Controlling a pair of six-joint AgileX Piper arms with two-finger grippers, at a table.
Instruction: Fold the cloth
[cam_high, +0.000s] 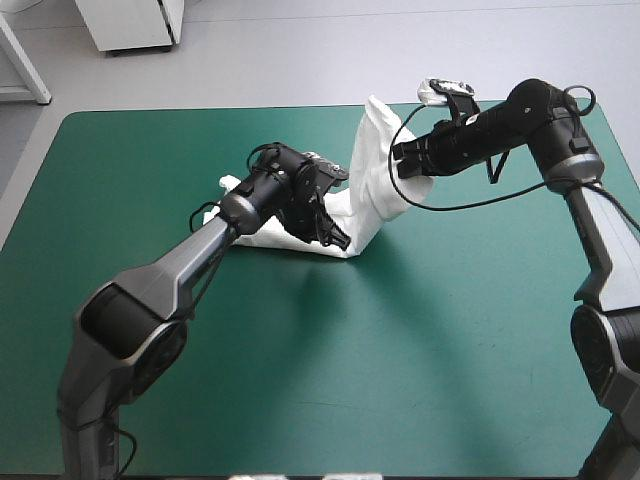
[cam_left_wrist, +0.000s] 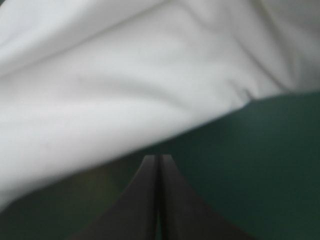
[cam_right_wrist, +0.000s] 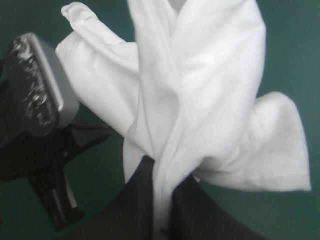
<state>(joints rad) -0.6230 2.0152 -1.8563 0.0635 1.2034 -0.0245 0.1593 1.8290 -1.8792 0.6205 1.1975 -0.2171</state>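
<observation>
Your left gripper (cam_high: 340, 240) is the first of the two in the high view: its black fingers (cam_left_wrist: 145, 200) are pressed together into one pointed arch, low over the teal-green cover (cam_high: 400, 350). Its own wrist view shows a white sheet hanging just ahead of the tips and a strip of cover under them. You have one T-shirt (cam_high: 372, 170) to watch. It sits in the far half of the table, a little right of the middle. Its lower part lies crumpled on the cover beside and beneath the left wrist. From the corner next to the left gripper, one broad band of cloth rises, tilted toward the far right. At the upper end of that band you find the second pincer, the right gripper (cam_high: 402, 162), raised above the table and all but closed, with the white fabric pinched between its two fingers. From its wrist view, the cloth runs out from between the fingers as a twisted column. One hemmed flap (cam_right_wrist: 280, 155) spreads to one side of the column, and a rumpled fold lies on the other, toward the left gripper beyond it. Both arms meet at this single garment.
</observation>
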